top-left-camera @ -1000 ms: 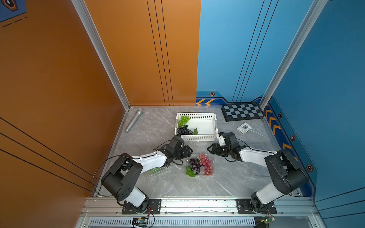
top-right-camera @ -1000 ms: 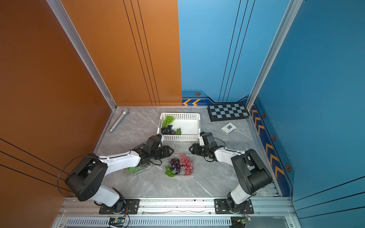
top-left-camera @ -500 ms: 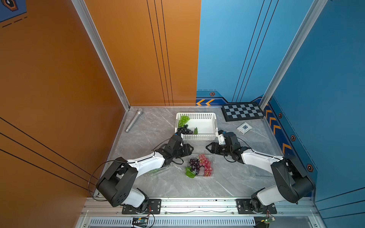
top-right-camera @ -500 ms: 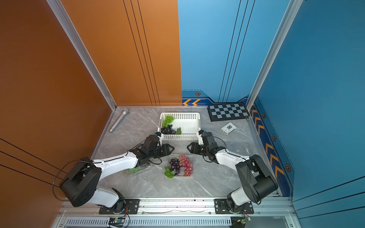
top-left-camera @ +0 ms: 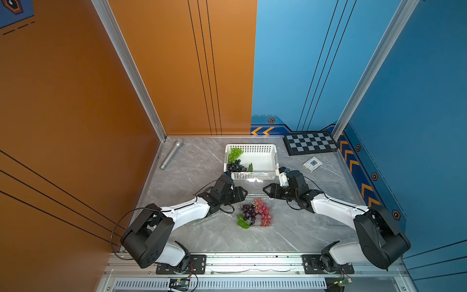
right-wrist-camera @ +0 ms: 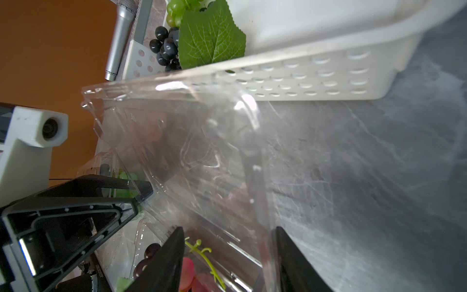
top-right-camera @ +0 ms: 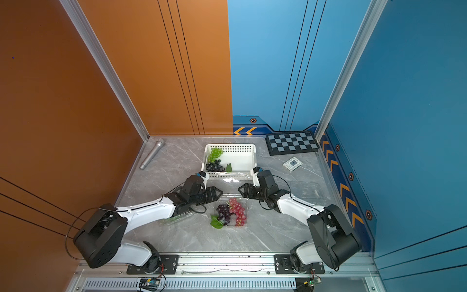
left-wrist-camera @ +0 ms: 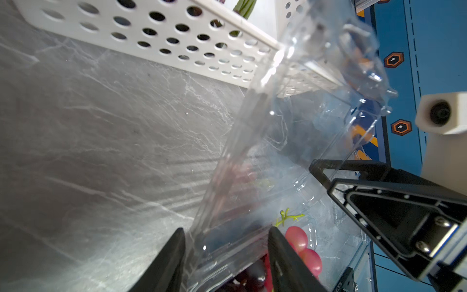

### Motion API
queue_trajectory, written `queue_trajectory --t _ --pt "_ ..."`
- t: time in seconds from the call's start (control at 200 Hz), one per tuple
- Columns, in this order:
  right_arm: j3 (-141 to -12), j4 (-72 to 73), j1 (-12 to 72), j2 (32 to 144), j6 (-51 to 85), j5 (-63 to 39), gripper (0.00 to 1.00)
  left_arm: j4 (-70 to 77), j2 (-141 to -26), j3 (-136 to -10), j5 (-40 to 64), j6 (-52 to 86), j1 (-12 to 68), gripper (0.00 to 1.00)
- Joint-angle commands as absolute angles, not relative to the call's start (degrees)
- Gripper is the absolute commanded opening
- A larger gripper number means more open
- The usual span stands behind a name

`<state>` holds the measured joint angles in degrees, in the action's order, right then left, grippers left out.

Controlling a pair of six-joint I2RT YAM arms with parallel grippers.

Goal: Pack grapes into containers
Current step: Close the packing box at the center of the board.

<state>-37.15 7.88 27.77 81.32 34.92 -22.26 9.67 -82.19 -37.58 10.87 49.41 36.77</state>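
Note:
An open clear container (top-left-camera: 255, 226) lies mid-table, holding dark purple grapes (top-left-camera: 248, 211) and pinkish red grapes (top-left-camera: 263, 211) with a leaf. Its hinged lid (left-wrist-camera: 290, 126) (right-wrist-camera: 189, 131) stands upright at the far side. My left gripper (top-left-camera: 244, 193) (left-wrist-camera: 227, 235) is part open across the lid's left end. At the lid's right end my right gripper (top-left-camera: 265, 189) (right-wrist-camera: 228, 232) is part open across it in the same way. More green grapes (top-left-camera: 235, 152) and dark grapes (top-left-camera: 235, 167) lie in the white basket (top-left-camera: 274, 158) just behind the lid.
A second clear container (top-left-camera: 201, 222) with green grapes inside lies under my left forearm. A silver microphone (top-left-camera: 171, 154) rests at the back left. A checkerboard (top-left-camera: 310, 146) and a small square box (top-left-camera: 312, 163) sit at the back right.
Both grippers have risen slightly at the ends of the lid. The grapes in the container have not moved.

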Motion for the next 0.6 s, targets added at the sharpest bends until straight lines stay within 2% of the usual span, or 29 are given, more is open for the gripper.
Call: queue_trajectory --t 0.0,0.596 --pt "-36.91 5.67 27.78 79.87 33.85 -20.79 0.57 10.02 -81.33 -38.27 11.38 49.53 36.91 0.54" --pt "-38.38 5.09 22.02 78.25 30.15 -23.1 0.55 10.02 -87.54 -46.83 12.49 48.96 36.41 0.54"
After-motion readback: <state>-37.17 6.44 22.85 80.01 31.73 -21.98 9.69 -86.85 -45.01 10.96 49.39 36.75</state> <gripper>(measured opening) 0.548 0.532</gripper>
